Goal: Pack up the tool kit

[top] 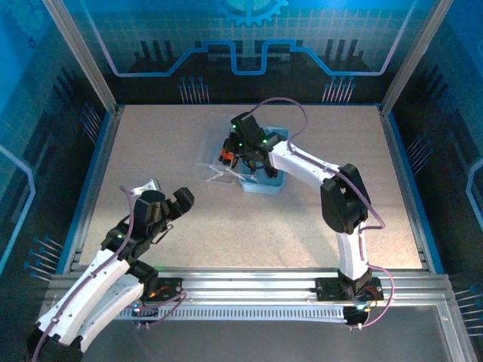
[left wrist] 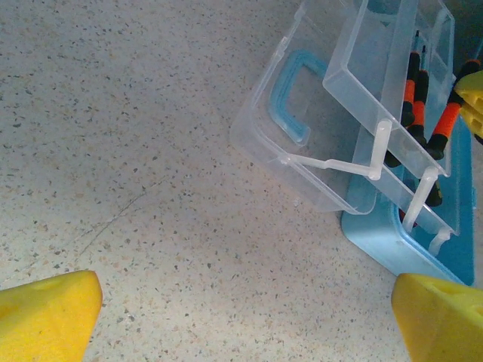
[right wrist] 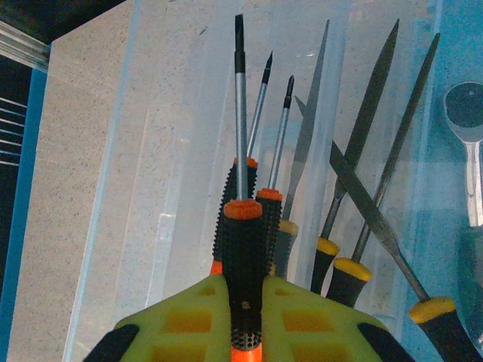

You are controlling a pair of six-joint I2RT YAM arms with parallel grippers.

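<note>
Screwdriver [right wrist: 241, 234] pinched between right fingers [right wrist: 306, 320], over open tool kit [top: 261, 186]

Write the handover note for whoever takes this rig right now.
Right claw: shut on a screwdriver, held over the case's clear tray.
Left claw: open, empty, over bare table.
Case: mid-table, lid open, lying on the table.
Done: two screwdrivers and several files lie in the tray; ratchet is in the blue base.
Left: set this screwdriver down, fold the tray in, close and latch the lid.
</note>
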